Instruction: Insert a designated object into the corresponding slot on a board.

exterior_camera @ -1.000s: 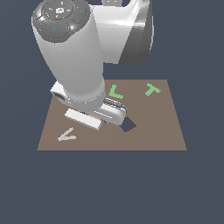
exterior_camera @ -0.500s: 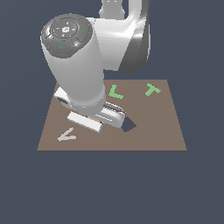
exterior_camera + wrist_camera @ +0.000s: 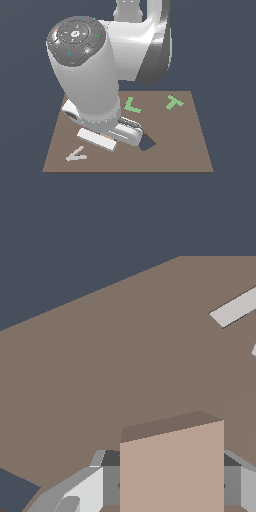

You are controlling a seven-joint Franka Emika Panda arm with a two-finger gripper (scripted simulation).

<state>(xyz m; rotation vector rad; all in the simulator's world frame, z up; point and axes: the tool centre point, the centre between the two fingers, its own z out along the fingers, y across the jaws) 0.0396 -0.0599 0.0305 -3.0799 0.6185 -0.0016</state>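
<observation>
In the wrist view the light tan-pink square tile point(image 3: 172, 466) stands between my grey fingers point(image 3: 75, 491), and my gripper point(image 3: 170, 483) is shut on it, just above the brown board point(image 3: 100, 356). In the exterior view the arm's hand point(image 3: 112, 134) hangs low over the middle of the board point(image 3: 190, 150) and hides the tile and the fingers. The dark square slot point(image 3: 146, 144) shows only partly, right beside the hand on the exterior view's right. Part of the slot shows in the wrist view.
A pale V-shaped piece point(image 3: 76, 155) lies on the board near its front corner on the exterior view's left; it also shows as a pale bar point(image 3: 235, 308) in the wrist view. A green L point(image 3: 131, 105) and a green T point(image 3: 174, 102) lie towards the back.
The arm's big upper link has dropped a little since a second ago. The hand has stayed over about the same spot beside the slot.
</observation>
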